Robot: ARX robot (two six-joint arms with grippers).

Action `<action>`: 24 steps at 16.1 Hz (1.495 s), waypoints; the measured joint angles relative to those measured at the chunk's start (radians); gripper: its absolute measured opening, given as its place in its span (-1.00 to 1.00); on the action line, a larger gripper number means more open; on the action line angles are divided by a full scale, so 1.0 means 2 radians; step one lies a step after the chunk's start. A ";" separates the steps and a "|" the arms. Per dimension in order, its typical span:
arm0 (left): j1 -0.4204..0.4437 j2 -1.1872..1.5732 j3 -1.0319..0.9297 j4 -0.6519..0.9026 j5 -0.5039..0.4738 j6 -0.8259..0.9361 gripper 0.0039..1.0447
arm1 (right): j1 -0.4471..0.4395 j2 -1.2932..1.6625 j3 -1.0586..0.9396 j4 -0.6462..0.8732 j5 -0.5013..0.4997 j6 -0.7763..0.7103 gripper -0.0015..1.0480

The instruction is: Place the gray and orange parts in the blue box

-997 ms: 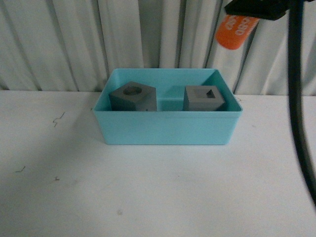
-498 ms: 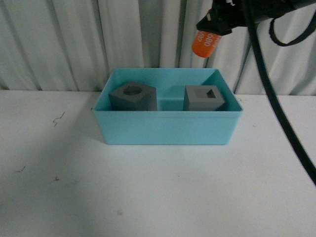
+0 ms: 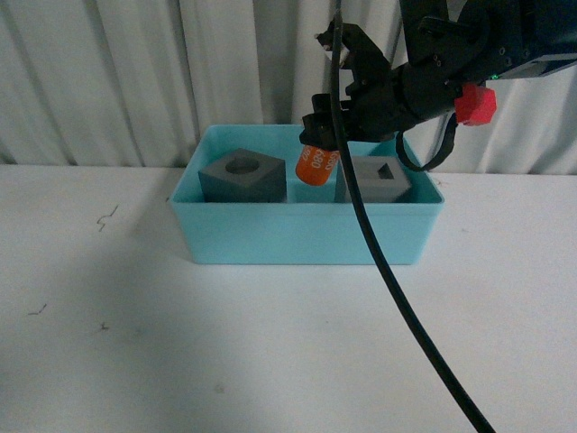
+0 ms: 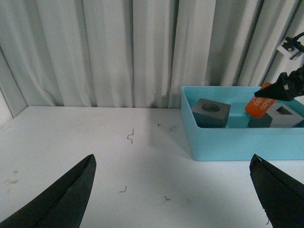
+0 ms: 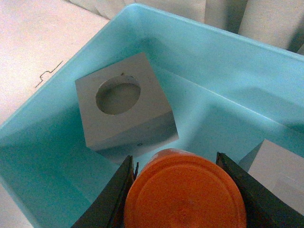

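From the front, the black cable (image 3: 361, 216) crosses the blue box (image 3: 297, 236) and hides part of the square-recess cube (image 3: 379, 180). The orange cylinder (image 3: 315, 165) shows only partial white digits. In the right wrist view that cube (image 5: 280, 166) is cut off by the frame edge, and the right gripper's fingers (image 4: 57, 199) run out of frame.

The right arm's black, angular end effector (image 3: 317, 135) carries a red knob (image 3: 475, 105) and a tiny green light. A thick black cable (image 3: 379, 262) trails from it. The left end effector (image 4: 175, 190) has black wedge-shaped fingers (image 4: 57, 202).
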 joint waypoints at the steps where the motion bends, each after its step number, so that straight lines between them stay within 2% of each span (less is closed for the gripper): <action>1: 0.000 0.000 0.000 0.000 0.000 0.000 0.88 | 0.000 0.005 0.007 -0.001 0.002 0.000 -0.10; 15: 0.000 0.000 0.000 0.000 0.000 0.000 0.88 | 0.014 0.100 0.123 -0.062 0.029 -0.030 -0.10; 21: 0.000 0.000 0.000 0.000 0.000 0.000 0.88 | 0.013 0.097 0.097 -0.028 0.029 -0.039 0.86; 22: 0.000 0.000 0.000 0.000 0.000 0.000 0.88 | 0.013 0.089 0.083 -0.019 0.031 -0.036 0.89; 24: 0.000 0.000 0.000 0.000 0.000 0.000 0.88 | 0.004 0.023 0.003 0.056 0.042 -0.032 0.87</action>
